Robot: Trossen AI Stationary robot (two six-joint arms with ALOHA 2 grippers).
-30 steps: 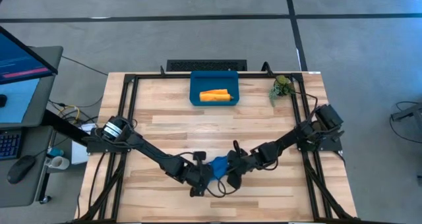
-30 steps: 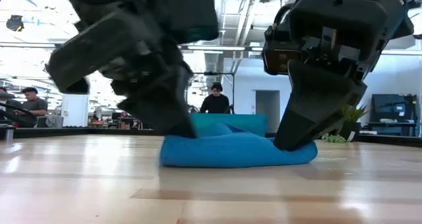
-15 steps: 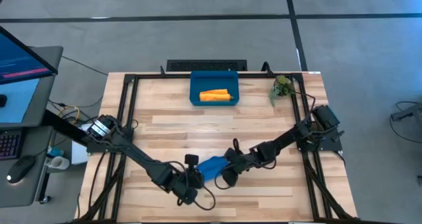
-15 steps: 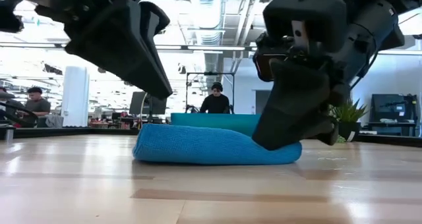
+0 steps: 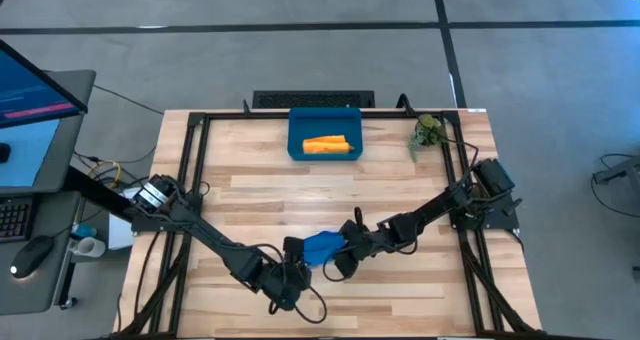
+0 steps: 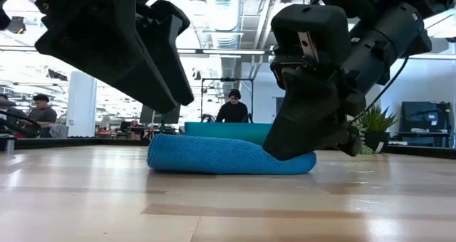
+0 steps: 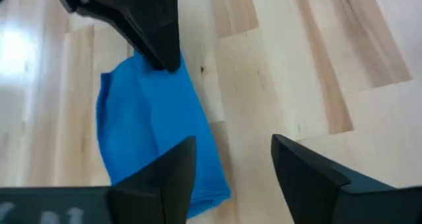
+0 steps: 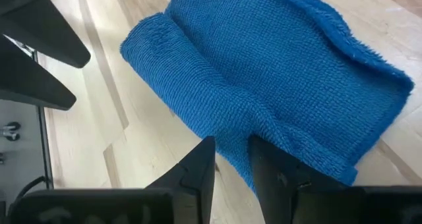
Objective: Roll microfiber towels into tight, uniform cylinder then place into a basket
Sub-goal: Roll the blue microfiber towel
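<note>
Your right gripper [image 8: 231,161] pinched one edge of the blue towel [image 5: 320,247], pinning the loose, flattened roll to the table [image 5: 400,180] near its front. Your left gripper [image 7: 231,168] stood half open, holding nothing, beside the other end, likely freed to regrip. An orange object [image 5: 326,144] lay in the basket [image 5: 297,140].
</note>
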